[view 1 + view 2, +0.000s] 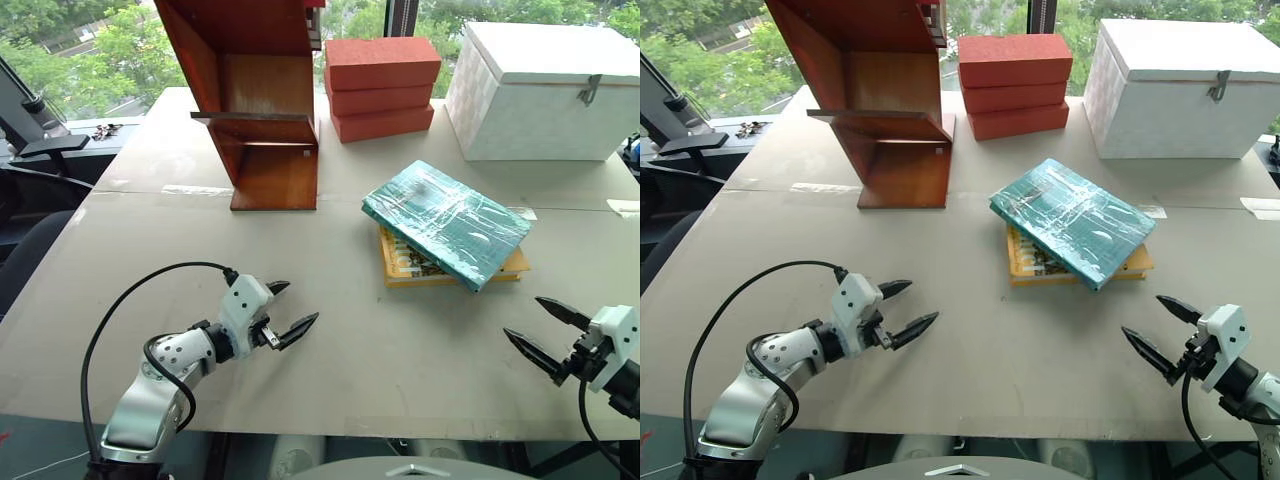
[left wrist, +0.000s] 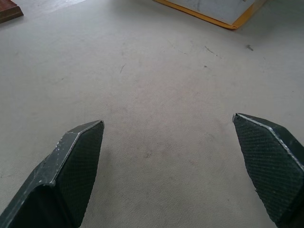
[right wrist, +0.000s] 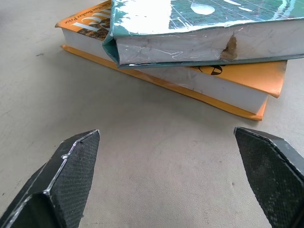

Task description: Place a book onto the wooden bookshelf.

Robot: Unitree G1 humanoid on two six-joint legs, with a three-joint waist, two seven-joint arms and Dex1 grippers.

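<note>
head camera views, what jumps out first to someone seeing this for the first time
The teal book in shiny wrinkled plastic, lying askew on top of a yellow-orange book mid-table. Behind it to the left stands the reddish-brown wooden bookshelf, with red bricks and a white box to its right. Near the front edge, the left gripper and right gripper wait open.

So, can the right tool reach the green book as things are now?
Probably yes: the right tool is open and faces the book, with bare table between them.
</note>
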